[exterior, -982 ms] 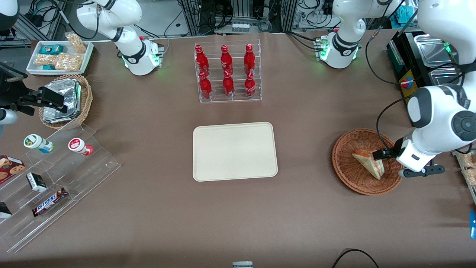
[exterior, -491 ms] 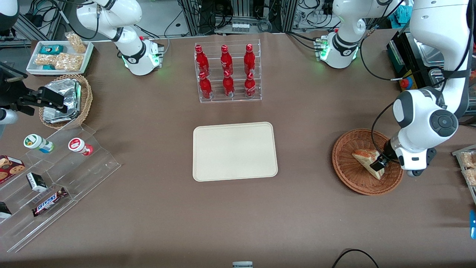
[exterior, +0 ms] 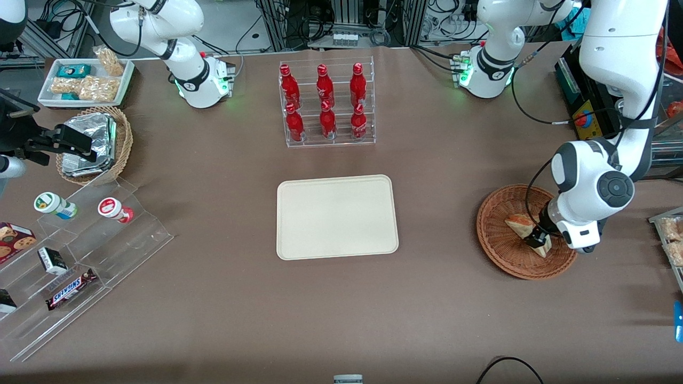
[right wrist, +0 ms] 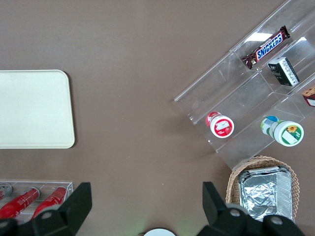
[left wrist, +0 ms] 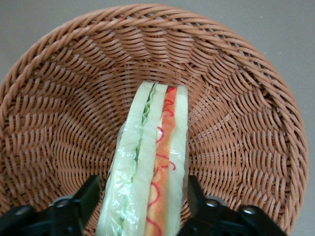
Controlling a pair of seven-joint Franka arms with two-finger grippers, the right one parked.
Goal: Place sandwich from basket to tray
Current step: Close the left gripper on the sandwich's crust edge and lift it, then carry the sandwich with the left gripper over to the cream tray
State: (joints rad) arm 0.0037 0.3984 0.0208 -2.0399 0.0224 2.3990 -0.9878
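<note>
A brown covering spreads across the whole desk [exterior: 213, 320], and racks of cables and equipment stand past its farthest edge. Toward the working arm's end sits the round wicker basket [exterior: 499, 256], with the sandwich [left wrist: 147, 167] lying in it, layered edge up. The pincer [exterior: 538, 238] is down inside the basket, its two black fingers [left wrist: 81, 201] spread apart on either flank of the sandwich, not visibly squeezing it. The cream tray [exterior: 336, 217] lies flat at mid-desk, well apart from the basket. Farther from the front camera than the tray, a clear rack holds six red bottles [exterior: 324, 103]. Toward the parked arm's end, a tiered acrylic stand [exterior: 80, 266] carries small snacks
</note>
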